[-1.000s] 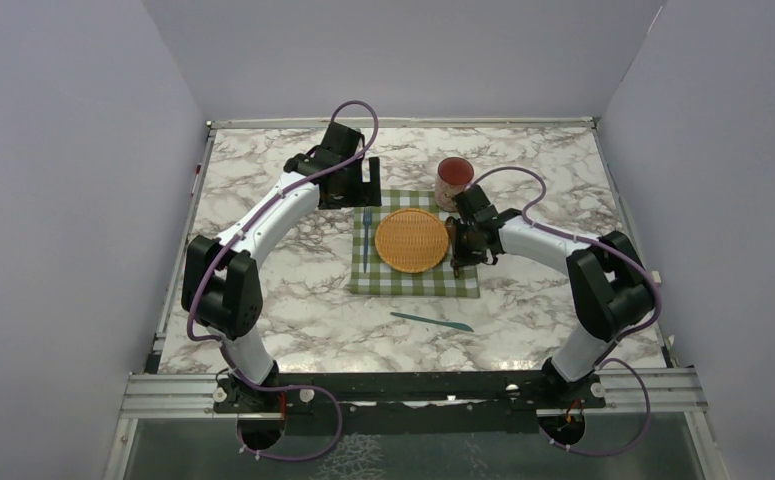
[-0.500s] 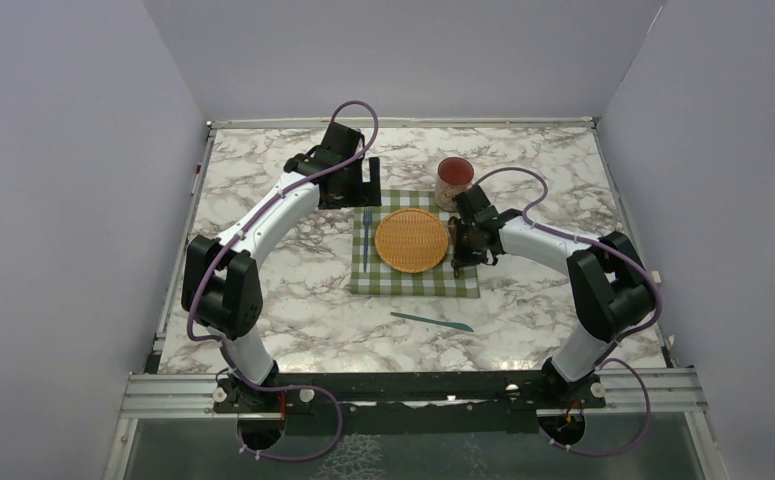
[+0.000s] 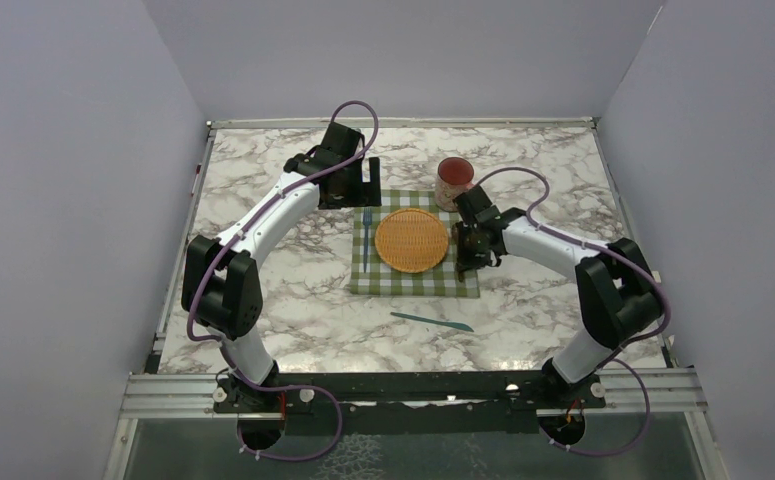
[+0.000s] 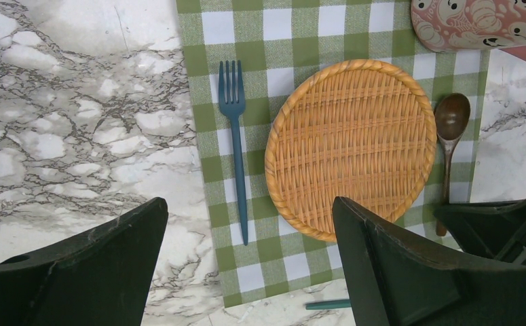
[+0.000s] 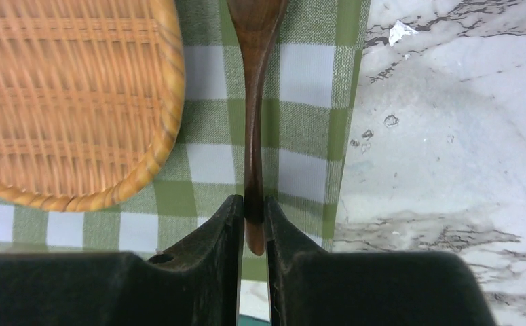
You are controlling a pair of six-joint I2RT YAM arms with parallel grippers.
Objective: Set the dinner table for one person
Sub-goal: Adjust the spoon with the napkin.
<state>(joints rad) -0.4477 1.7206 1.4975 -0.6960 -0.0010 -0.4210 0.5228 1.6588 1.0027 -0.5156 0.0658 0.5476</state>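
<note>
Nearest on the marble dinner table lay a teal knife, just off the checked cloth. Beyond it the right gripper stood nearly closed, pinching the handle end of a wooden spoon lying flat on the cloth beside a wicker plate. A blue fork lay left of the plate. Farther back the left gripper hung wide open above the table, holding nothing. A patterned cup stood at the cloth's far right corner.

Fork, wicker plate (on checked cloth), spoon
</note>
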